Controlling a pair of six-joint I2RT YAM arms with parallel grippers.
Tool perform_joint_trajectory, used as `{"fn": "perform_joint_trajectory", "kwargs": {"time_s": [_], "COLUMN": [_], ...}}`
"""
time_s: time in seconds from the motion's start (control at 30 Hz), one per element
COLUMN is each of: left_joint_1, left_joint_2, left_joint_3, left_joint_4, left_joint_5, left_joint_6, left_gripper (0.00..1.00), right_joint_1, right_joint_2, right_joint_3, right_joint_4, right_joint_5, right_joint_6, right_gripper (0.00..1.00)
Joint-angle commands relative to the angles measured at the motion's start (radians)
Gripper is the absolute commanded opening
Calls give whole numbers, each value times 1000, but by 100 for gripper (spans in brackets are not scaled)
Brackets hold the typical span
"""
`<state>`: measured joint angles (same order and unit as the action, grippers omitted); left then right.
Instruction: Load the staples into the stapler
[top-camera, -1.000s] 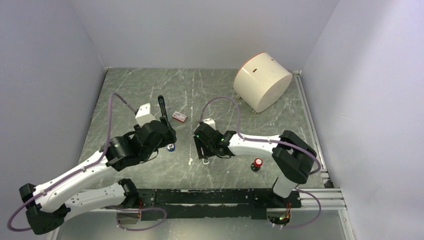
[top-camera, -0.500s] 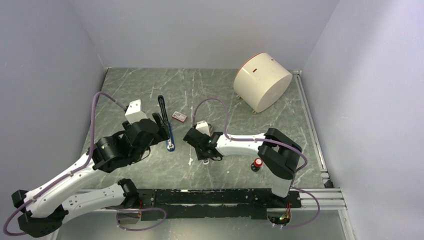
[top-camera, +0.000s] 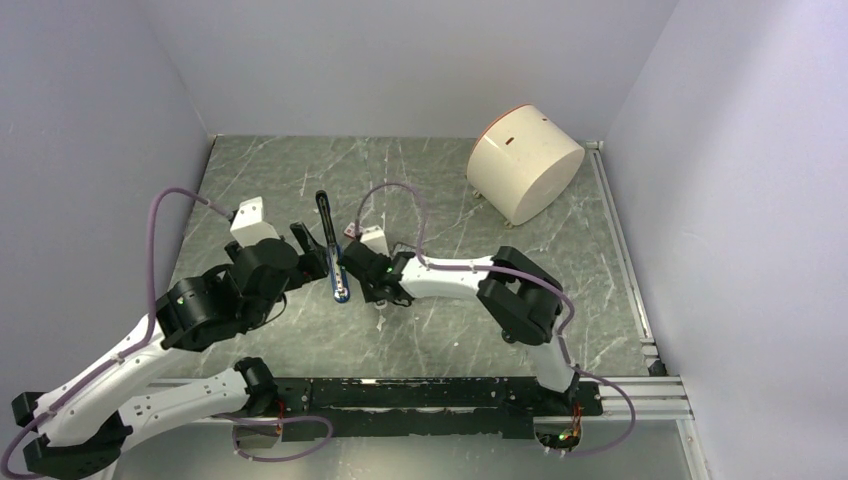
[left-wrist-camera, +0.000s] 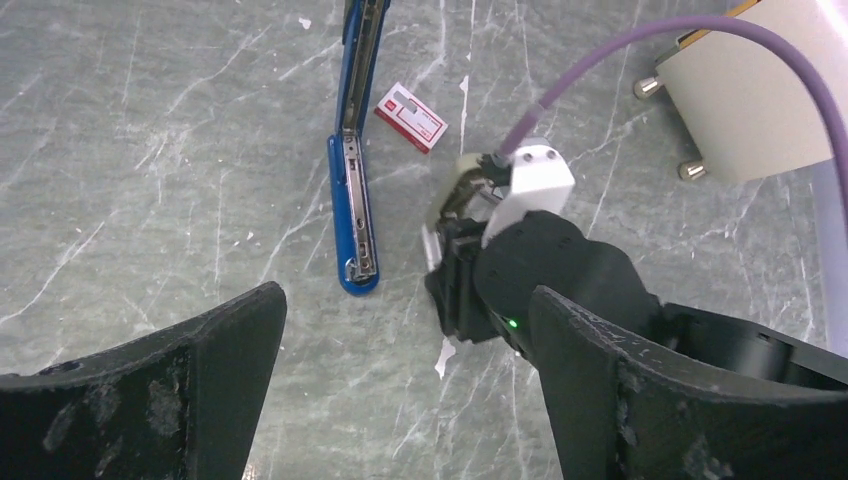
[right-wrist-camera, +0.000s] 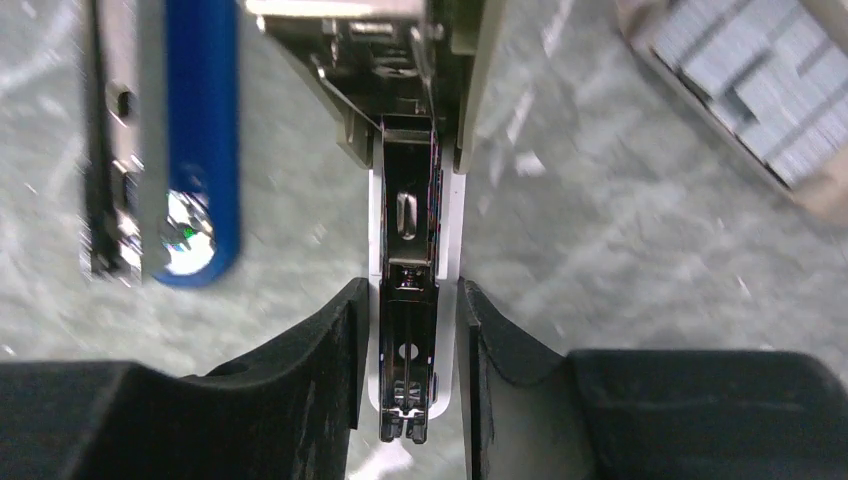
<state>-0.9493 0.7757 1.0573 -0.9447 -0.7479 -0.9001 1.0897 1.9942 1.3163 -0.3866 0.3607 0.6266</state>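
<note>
- Two arms meet over the middle of the grey marble desk (top-camera: 440, 180) in the top view. The stapler (top-camera: 338, 275) lies opened out between them, blue base near, black arm stretching toward the far wall.
- The left gripper (top-camera: 312, 252) sits just left of the stapler with its jaws spread and nothing in them. The right gripper (top-camera: 360, 270) is just right of it. A white round drum (top-camera: 525, 162) lies in the far right corner, well apart.
- From the left wrist, the left gripper (left-wrist-camera: 405, 300) stands wide apart and empty. The stapler (left-wrist-camera: 352, 210) lies flat ahead, silver channel facing up. The staples (left-wrist-camera: 410, 116), a box with a red-and-white top, rest on the desk just right of the stapler's hinge, not touching it. The right gripper (left-wrist-camera: 445, 235) hangs right of the stapler's near tip.
- From the right wrist, the right gripper (right-wrist-camera: 410, 300) pinches a narrow dark metal piece (right-wrist-camera: 408, 250) with pale sides; what it is cannot be told. The stapler's (right-wrist-camera: 200, 140) blue end lies upper left. The staples (right-wrist-camera: 745, 70) show grey ribbed blocks upper right.
</note>
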Motion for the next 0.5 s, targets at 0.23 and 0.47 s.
{"fn": "perform_joint_trajectory", "kwargs": {"time_s": [0.23,0.47], "left_joint_1": [-5,-5], "left_joint_2": [-21,-28], "left_joint_3": [43,33], "left_joint_4": [-50,-48], "left_joint_5": [-42,-43], "left_joint_6": [11,7], "left_gripper": [96,96], "right_joint_1": [-32,-46], "right_joint_2": [225,270], "right_joint_3": [218,268], "right_joint_4": [27,-33], "right_joint_5": [46,107], "right_joint_6": [-7,2], "right_gripper": [35,41]}}
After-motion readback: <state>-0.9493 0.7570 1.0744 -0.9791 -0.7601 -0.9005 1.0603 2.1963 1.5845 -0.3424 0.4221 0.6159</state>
